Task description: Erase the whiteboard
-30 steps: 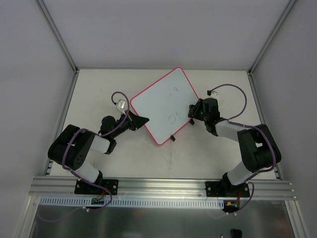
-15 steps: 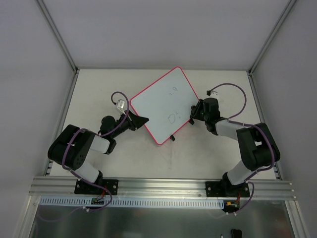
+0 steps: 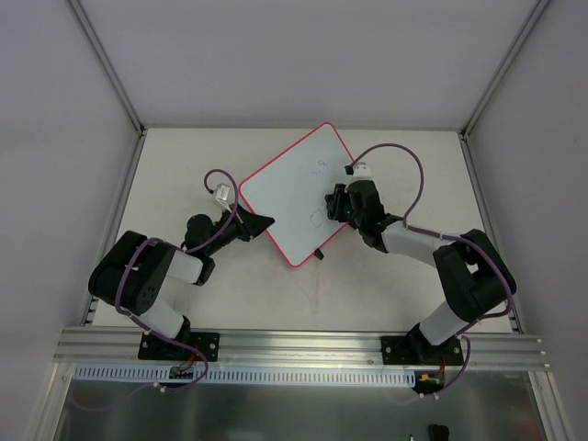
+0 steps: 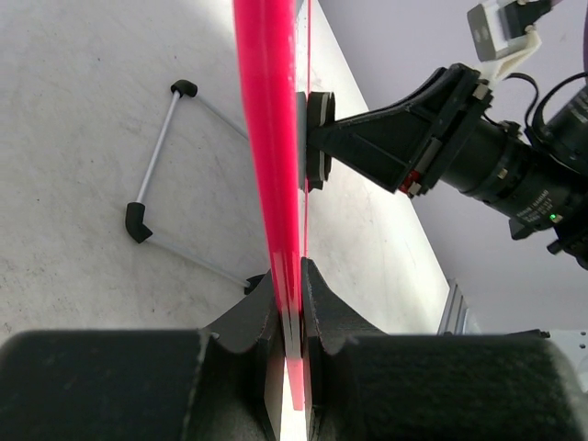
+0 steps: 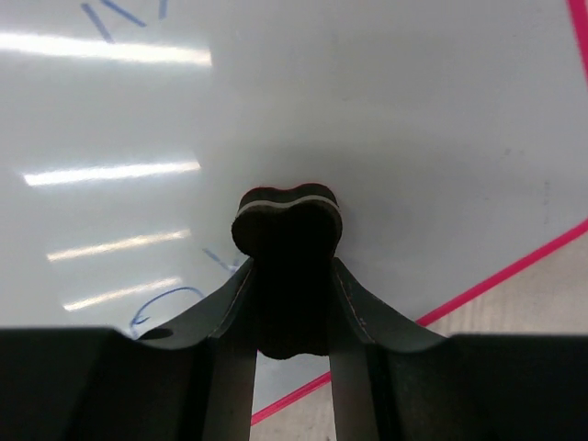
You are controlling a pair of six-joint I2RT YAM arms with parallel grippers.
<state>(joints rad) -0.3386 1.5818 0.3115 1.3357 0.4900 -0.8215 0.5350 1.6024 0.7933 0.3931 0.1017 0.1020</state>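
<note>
Left gripper [image 4: 289, 276] clamped on whiteboard [image 3: 294, 188] rim, right gripper [image 5: 288, 271] pinching eraser [image 5: 287, 219]

Set cornerwise over mid-table, far corner close to the back wall [image 3: 294, 64]. Faint blue scribbles [image 5: 170, 299] on the white face. Black eraser pressed against that face, near the right-hand pink edge. Wire stand [image 4: 158, 156] on the pale table [image 3: 175, 165] just beside the board. Tabletop stretching out left, right and in front. Plain grey walls with metal posts [image 3: 106, 64] closing three sides.

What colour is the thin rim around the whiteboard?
Bright pink-red; the rim of the flat white rectangular whiteboard shows best edge-on in the left wrist view.
</note>
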